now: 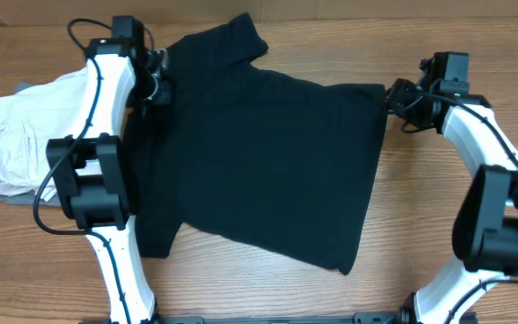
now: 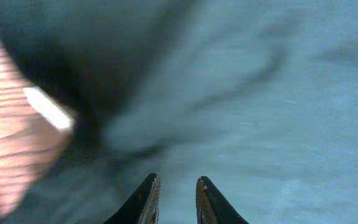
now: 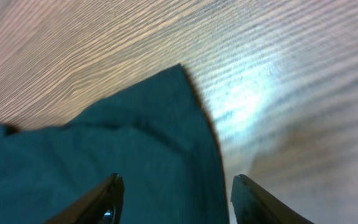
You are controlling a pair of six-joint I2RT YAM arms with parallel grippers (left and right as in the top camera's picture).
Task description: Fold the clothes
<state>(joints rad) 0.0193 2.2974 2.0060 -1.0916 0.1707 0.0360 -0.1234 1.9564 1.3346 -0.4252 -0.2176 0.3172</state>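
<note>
I see the black T-shirt (image 1: 268, 153) lying spread in the middle of the wooden table (image 1: 331, 36), flat for the most part, with one sleeve pointing to the far edge. It fills the space between both arms.

The left gripper (image 2: 178, 186) is at the shirt's far left part. In its wrist camera the two dark fingertips stand a little apart, with a narrow gap between them, and I see no cloth caught in this gap. The dark fabric lies just under them. To the left in this view there is a small white strip at the edge of the cloth. The picture is too blurred there, so I cannot read any writing on it.

The right gripper (image 3: 176, 186) is at the shirt's far right corner. Its jaws stand wide apart, and the corner of the cloth lies below, between the fingers. I cannot tell if they touch it.

A folded off-white garment (image 1: 16, 144) lies at the left side of the table, beside the left arm.
</note>
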